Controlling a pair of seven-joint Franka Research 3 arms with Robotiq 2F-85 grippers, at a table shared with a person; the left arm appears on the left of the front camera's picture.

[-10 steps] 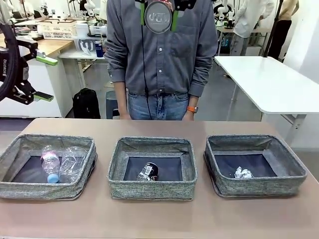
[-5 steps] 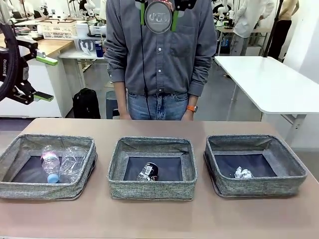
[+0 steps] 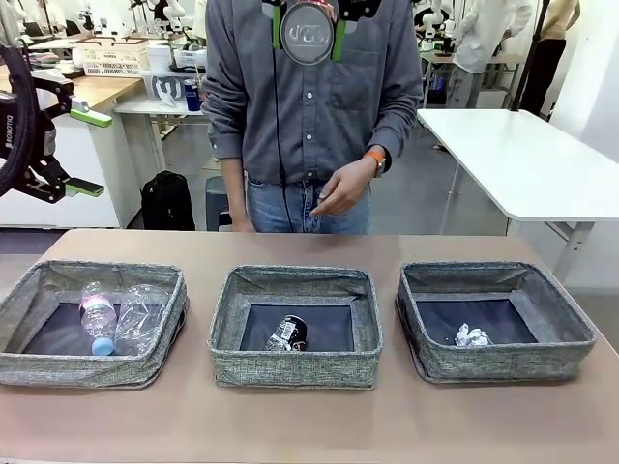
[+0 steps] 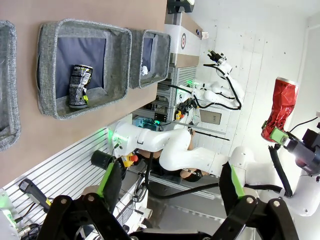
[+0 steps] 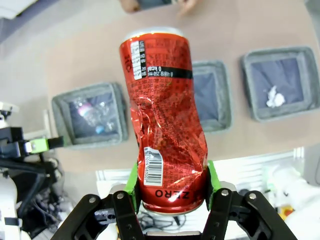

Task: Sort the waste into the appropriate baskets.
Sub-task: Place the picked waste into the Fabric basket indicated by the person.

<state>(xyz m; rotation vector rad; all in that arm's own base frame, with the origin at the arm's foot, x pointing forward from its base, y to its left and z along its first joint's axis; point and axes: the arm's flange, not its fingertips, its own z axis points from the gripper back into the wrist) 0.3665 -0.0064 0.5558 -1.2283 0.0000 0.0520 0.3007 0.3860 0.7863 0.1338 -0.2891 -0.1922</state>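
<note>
Red can (image 5: 165, 120), dented at its middle, sits clamped at its base between the green pads (image 5: 132, 182) of the right end effector (image 5: 170, 187); in the right wrist view it hangs high above the brown surface (image 5: 85, 55) with all three bins far below; the left wrist view shows the same can (image 4: 281, 107) held up by the right arm, well apart from the bins. Left end effector (image 4: 170, 187) is released, its fingers spread wide with nothing between them; in the front view it (image 3: 85, 150) stands raised at the left edge, away from the surface (image 3: 309, 425).

Grey bins stand in a row on the surface; the left bin (image 3: 58, 367) holds two clear bottles (image 3: 135, 317), one with a pink label and blue cap (image 3: 97, 324), lying side by side and touching; the middle bin (image 3: 295, 369) holds a black-and-white can (image 3: 286, 333) lying tilted on the dark bottom; the right bin (image 3: 503, 362) holds a small white wad (image 3: 471, 336).

At the far side stands a person in a grey shirt; one hand (image 3: 340, 188) is lifted at waist height, above the far edge, touching nothing.
</note>
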